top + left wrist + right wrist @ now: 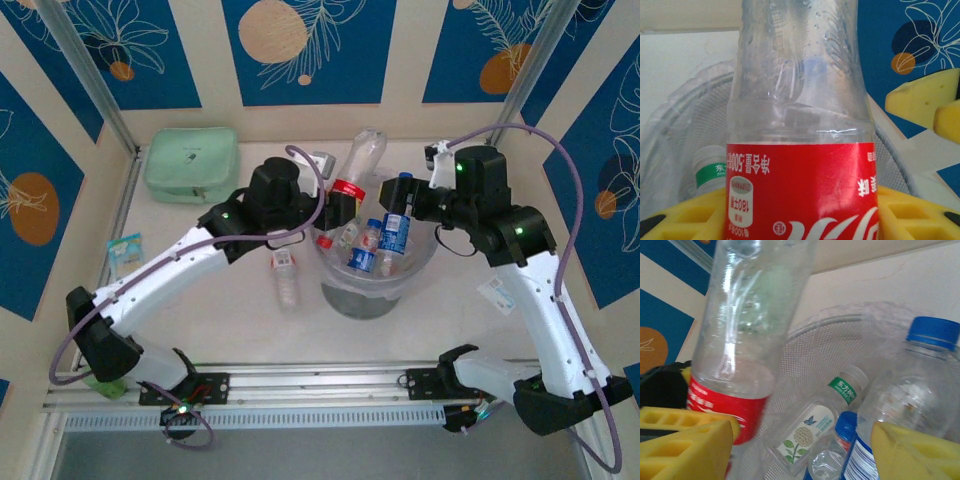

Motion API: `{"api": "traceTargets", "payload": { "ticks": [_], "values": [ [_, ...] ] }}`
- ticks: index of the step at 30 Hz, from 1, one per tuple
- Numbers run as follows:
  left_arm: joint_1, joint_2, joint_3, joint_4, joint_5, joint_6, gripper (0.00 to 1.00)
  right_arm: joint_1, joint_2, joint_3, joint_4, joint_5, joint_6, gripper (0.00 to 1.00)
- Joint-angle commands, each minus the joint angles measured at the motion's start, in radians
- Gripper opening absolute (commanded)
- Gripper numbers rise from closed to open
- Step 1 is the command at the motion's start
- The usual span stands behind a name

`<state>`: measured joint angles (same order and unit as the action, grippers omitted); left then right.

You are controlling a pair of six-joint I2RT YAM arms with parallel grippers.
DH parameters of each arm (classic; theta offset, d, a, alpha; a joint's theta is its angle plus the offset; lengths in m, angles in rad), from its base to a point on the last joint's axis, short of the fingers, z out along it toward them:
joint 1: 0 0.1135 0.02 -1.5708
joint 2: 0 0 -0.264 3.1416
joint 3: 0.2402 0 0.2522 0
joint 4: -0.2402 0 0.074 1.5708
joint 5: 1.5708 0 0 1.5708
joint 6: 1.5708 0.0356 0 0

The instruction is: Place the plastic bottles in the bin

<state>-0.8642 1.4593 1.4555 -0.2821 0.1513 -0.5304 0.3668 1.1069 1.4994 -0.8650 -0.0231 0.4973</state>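
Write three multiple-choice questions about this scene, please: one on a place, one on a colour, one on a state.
1. The bottle on the table lies:
A) on the left arm's side of the bin
B) on the right arm's side of it
C) inside it

2. The label of the held bottle in the left tool is:
A) green
B) red
C) orange

3. The left tool is:
A) open
B) shut on nothing
C) shut on a bottle

Answers:
1 A: the top view shows it flat on the table beside the bin, on that side.
2 B: the left wrist view shows a red label.
3 C: the yellow pads sit against both sides of the bottle.
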Motion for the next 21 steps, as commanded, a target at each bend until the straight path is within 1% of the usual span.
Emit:
{"api": "traceTargets", "payload": {
  "ticks": [1,4,6,8,9,13,15,17,19,21],
  "values": [
    [-0.029,0.043,0.054,0.028,-0.052,-0.002,0.48,0.009,0.012,0.039,0.039,-0.005,-0.024,0.73],
    [-0.030,0.048,0.071,-0.013,-0.094,0.029,0.57,0.014,0.042,0.060,0.052,-0.026,-0.037,0.73],
    [-0.031,0.040,0.070,-0.023,-0.093,0.037,0.73,0.021,0.064,0.067,0.052,-0.026,-0.050,0.72],
    [-0.031,0.030,0.071,-0.028,-0.091,0.049,0.86,0.028,0.088,0.075,0.046,-0.018,-0.064,0.68],
    [-0.031,0.023,0.071,-0.028,-0.103,0.057,0.88,0.033,0.099,0.079,0.043,-0.004,-0.070,0.67],
    [-0.030,-0.010,0.076,-0.039,-0.163,0.094,0.89,0.051,0.106,0.079,0.038,0.050,-0.083,0.63],
    [-0.029,-0.037,0.072,-0.047,-0.201,0.111,0.85,0.054,0.095,0.059,0.037,0.072,-0.077,0.59],
    [-0.022,-0.070,0.063,-0.056,-0.237,0.120,0.79,0.061,0.090,0.035,0.052,0.063,-0.069,0.55],
    [-0.009,-0.108,0.052,-0.068,-0.259,0.129,0.76,0.077,0.098,0.019,0.058,0.047,-0.066,0.53],
    [0.011,-0.158,0.040,-0.098,-0.300,0.127,0.74,0.100,0.119,0.016,0.047,0.061,-0.074,0.52]
  ]
}}
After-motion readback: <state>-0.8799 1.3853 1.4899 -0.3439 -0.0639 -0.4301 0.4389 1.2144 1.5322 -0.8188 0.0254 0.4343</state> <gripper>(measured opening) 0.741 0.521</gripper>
